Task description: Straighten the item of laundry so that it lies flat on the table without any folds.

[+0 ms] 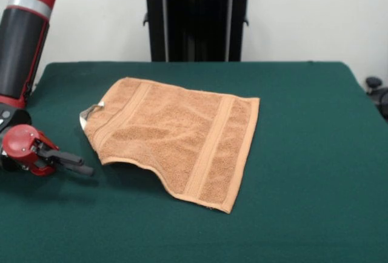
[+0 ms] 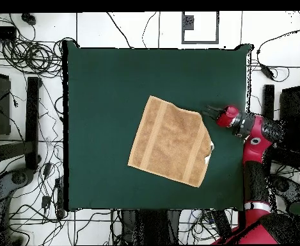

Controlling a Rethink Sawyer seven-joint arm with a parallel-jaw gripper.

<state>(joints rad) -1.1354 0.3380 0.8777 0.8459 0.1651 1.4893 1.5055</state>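
The orange-tan towel (image 1: 176,136) (image 2: 169,141) lies spread on the green table (image 1: 303,154) (image 2: 101,96), turned at an angle to the table's edges. Its left corner, by the white tag (image 1: 91,113) (image 2: 210,154), is bunched and slightly turned over, and the near edge curves up in a ripple. My gripper (image 1: 85,165) (image 2: 210,110) hovers low just left of that corner in the front view, pointing at the towel without touching it. It is open, with nothing between its fingers.
A black stand (image 1: 197,20) rises behind the table's far edge. Cables (image 2: 37,57) and dark equipment (image 2: 31,122) lie on the floor around the table. My red arm (image 2: 258,138) reaches in over the table's right edge in the overhead view.
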